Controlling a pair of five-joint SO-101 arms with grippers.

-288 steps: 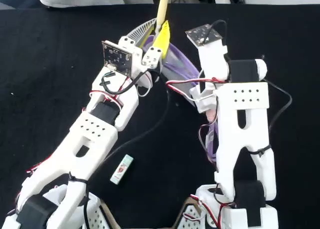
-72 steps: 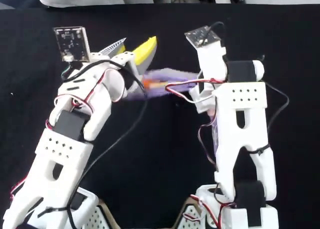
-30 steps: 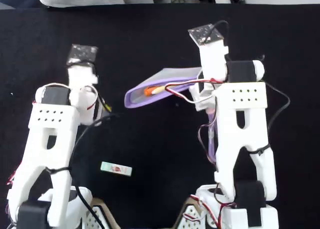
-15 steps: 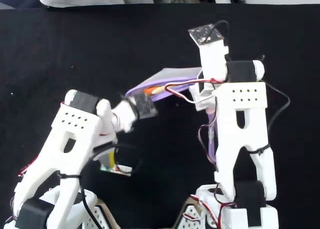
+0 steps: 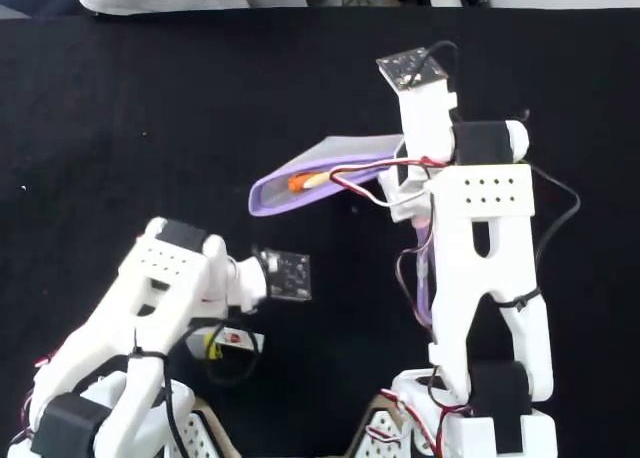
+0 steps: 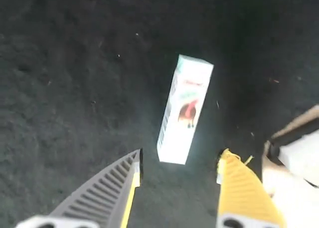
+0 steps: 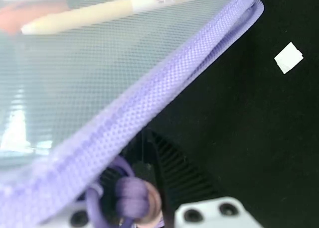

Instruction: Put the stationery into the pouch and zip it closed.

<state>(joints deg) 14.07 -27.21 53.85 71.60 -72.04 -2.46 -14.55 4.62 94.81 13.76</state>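
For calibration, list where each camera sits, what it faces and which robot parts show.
High view: fixed above the table, looking down on left arm, right arm, pouch and small box.
Left wrist view: on the left arm, looking down through the open left gripper at the small box.
Right wrist view: on the right arm, looking along the pouch in the right gripper.
Shared: small box, high and left wrist; pouch, high and right wrist.

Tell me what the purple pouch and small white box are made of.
The pouch looks like translucent plastic mesh with a woven purple edge: its fine grid lets a pen show through. The box seems printed card, with crisp corners.
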